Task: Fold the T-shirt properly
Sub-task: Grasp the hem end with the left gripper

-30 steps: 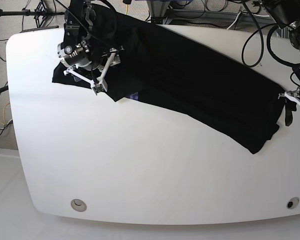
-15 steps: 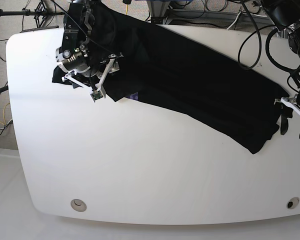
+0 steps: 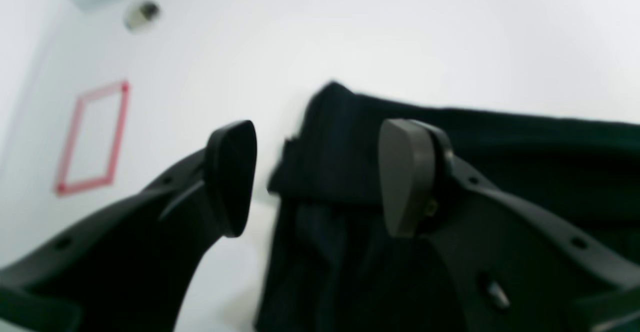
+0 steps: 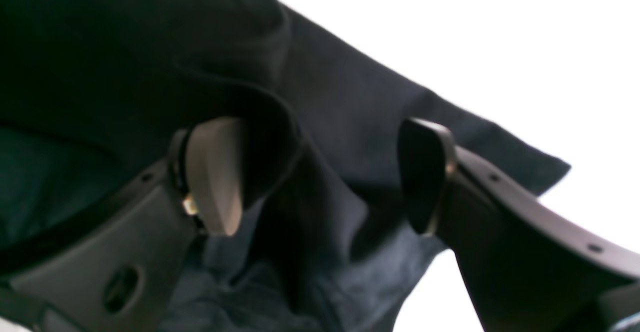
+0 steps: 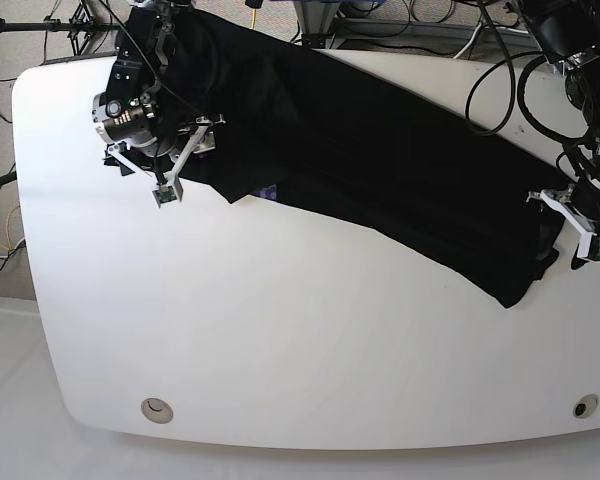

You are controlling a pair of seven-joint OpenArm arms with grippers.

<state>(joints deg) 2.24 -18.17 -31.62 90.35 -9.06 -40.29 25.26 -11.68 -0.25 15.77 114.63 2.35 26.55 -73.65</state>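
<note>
Currently: Both Grippers Parted at Opposite Ends of the Cloth

Nearest the base camera is bare white table (image 5: 280, 340); nothing lies on it between the front rim and the cloth.

The T-shirt (image 5: 380, 170) lies as one long black band, flat on the table. Its long axis runs diagonally, from the far corner on the view's left down to about mid-table on the view's right. It is folded lengthwise into a strip, judging by its narrow outline.

The left gripper (image 3: 315, 177) sits at the nearer end of this band. Its pads stand apart, with nothing clamped. In the left wrist view the cloth's corner lies between and just beyond the pads. Whether a pad touches the cloth cannot be told.

The right gripper (image 4: 320, 177) sits at the farther end. Its pads are also parted. A curved edge of cloth, possibly the collar, passes between them, unclamped.

Judgement: each arm is nearest its own end, so the coming move depends on both closing on the band's two ends. Carrying one end along the long axis toward the other would shorten the strip.
</note>
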